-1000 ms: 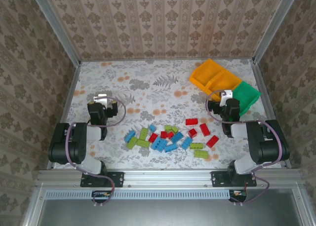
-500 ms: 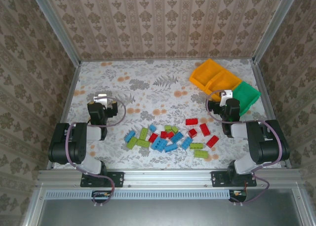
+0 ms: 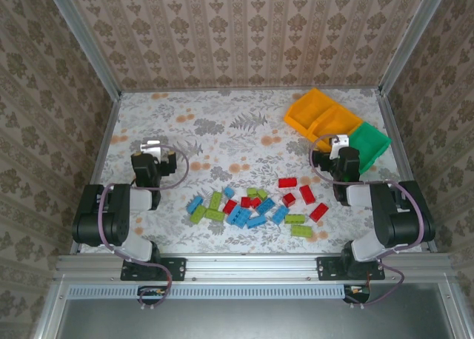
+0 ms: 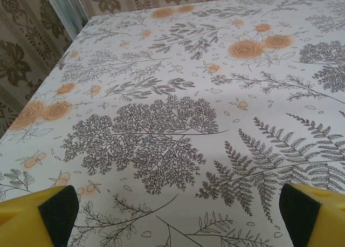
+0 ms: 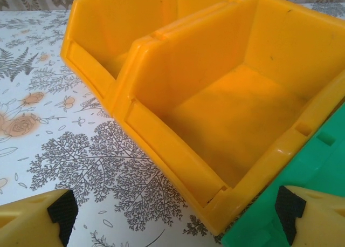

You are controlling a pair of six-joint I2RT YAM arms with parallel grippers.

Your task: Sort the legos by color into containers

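While both arms sit folded at the near edge, no sorting is done yet. The legos lie loose on the flowered tablecloth, bunched at 6 o'clock from the table's centre, with red, blue and lime bricks mixed and many touching. The containers stand together at 2 o'clock: 2 orange-yellow bins side by side, and the green bin pressed against the nearer one at its 4 o'clock side. All 3 look empty. The left gripper hangs over bare cloth at 9 o'clock, fingers spread wide with nothing between them. The right gripper is likewise spread and empty, low and just in front of the bins.

Trouble, as I judge it, could come 3 ways. Bricks packed that tightly invite a wide pinch to catch 2 at once or shove aside a neighbour of another colour. The right arm, so near the bins, could knock them when it swings toward the pile. And 2 bins of 1 colour make it easy to drop red and blue into the same one.

No brand, label or lettering is readable on bins, bricks or arms.
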